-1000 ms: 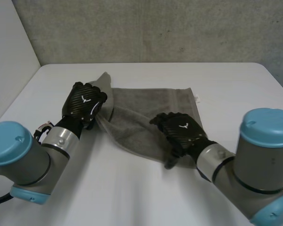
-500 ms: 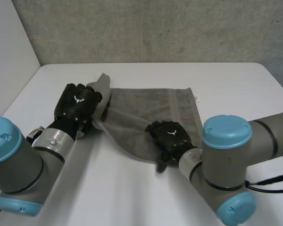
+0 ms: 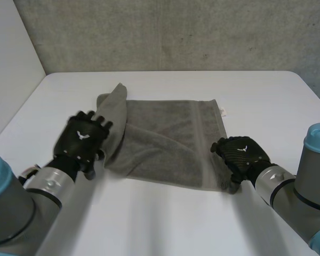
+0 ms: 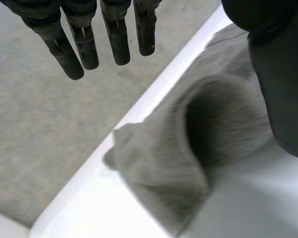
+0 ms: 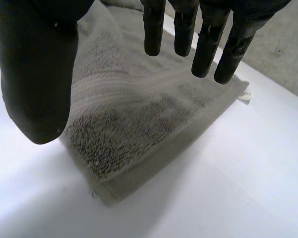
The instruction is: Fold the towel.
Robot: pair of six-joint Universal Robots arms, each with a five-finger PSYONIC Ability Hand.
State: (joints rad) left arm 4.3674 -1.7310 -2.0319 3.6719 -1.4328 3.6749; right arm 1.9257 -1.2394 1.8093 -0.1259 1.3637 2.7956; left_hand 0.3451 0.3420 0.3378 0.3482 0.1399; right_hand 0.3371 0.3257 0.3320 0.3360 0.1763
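The towel (image 3: 165, 138) lies mid-frame on the table (image 3: 160, 224), soft and limp, bunched at its left edge. Your left hand (image 3: 81, 143) and right hand (image 3: 241, 153) both show fingers straight, holding nothing. It will likely sag, so pinch its lower corners.

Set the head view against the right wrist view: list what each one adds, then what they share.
Head view adds: the left hand beside the bunched left end of the towel, most of whose outline shows. Right wrist view adds: the towel's near corner close up, under the straight fingers of the right hand. Shared: towel, right hand, white table, the towel's small white tag.
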